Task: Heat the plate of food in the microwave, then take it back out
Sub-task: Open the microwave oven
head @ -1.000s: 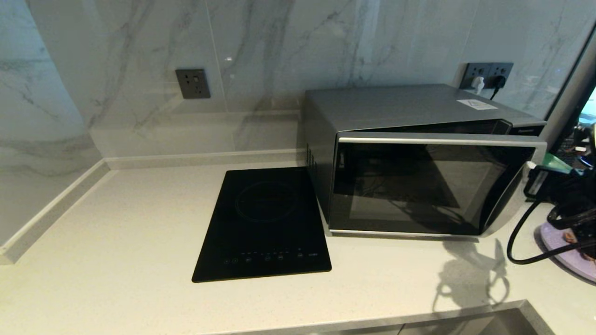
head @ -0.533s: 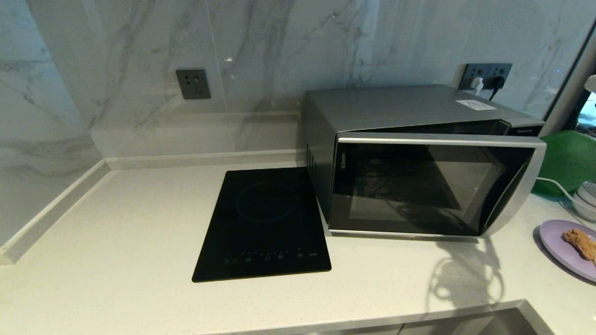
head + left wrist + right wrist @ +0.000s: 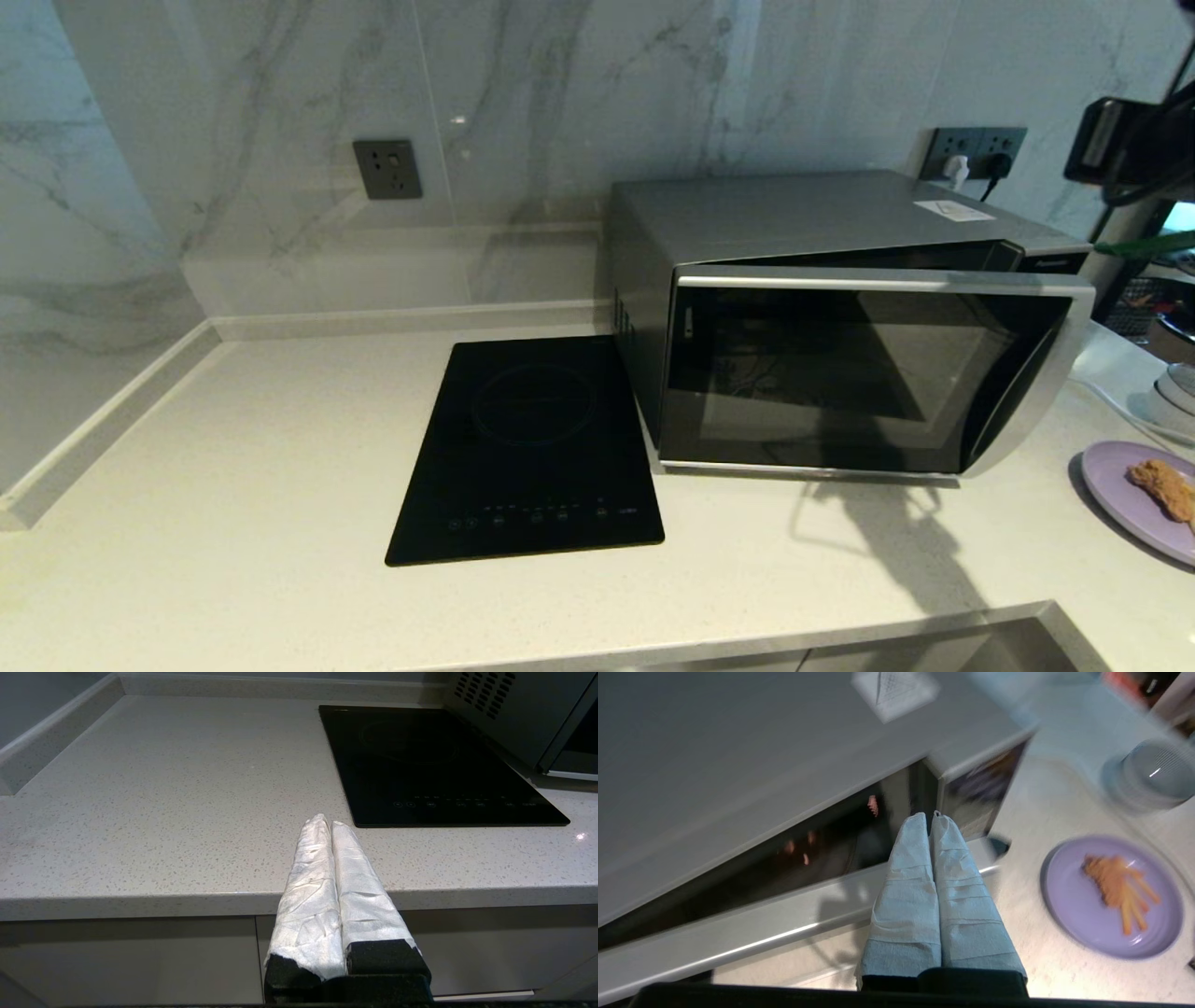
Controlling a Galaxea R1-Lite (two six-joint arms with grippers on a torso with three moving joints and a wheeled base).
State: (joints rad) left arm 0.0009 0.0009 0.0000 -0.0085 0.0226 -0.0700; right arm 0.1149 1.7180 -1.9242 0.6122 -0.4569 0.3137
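Observation:
The silver-grey microwave (image 3: 840,308) stands at the back right of the counter, its dark glass door (image 3: 859,373) a little ajar at the right side. To its right lies the lilac plate (image 3: 1134,499) with a golden-brown fried piece (image 3: 1162,485). In the right wrist view the plate (image 3: 1069,905) lies on the counter, well below my right gripper (image 3: 926,815). That gripper is shut and empty, high above the door's free corner. My left gripper (image 3: 325,820) is shut and empty at the counter's front edge, left of the hob.
A flat black induction hob (image 3: 527,448) lies left of the microwave. Stacked pale bowls (image 3: 1148,772) sit behind the plate. Wall sockets (image 3: 386,168) are on the marble backsplash. A sink rim (image 3: 934,635) runs along the front right.
My right arm rose from beside the door's right edge to high at the upper right, and its gripper went from open to shut. The door stays ajar; the plate has not moved.

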